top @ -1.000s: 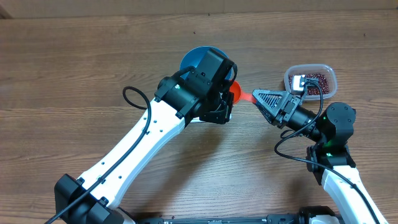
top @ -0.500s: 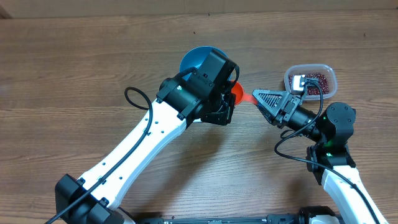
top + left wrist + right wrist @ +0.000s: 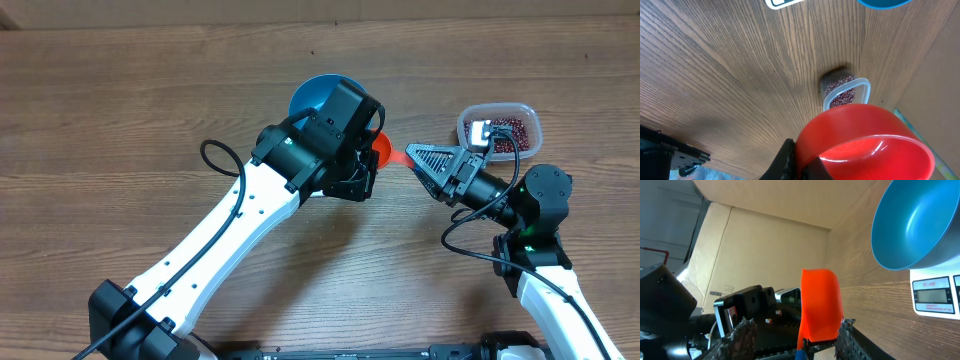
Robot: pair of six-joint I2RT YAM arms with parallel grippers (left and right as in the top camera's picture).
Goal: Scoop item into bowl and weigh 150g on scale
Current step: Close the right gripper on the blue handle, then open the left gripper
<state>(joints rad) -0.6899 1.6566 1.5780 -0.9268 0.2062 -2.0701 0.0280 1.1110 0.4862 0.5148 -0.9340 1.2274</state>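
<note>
My left arm stretched from the near left corner of the table toward its middle. My left gripper was closed, its fingertips pinching the rim of the red scoop. Partly under that arm, toward the middle of the far edge, the blue bowl sat on the white scale, whose display showed in front of it. My right gripper was part open around the handle of the scoop, lifted off the table just right of the bowl. Toward the table's far right stood the clear tub holding the maroon beans
</note>
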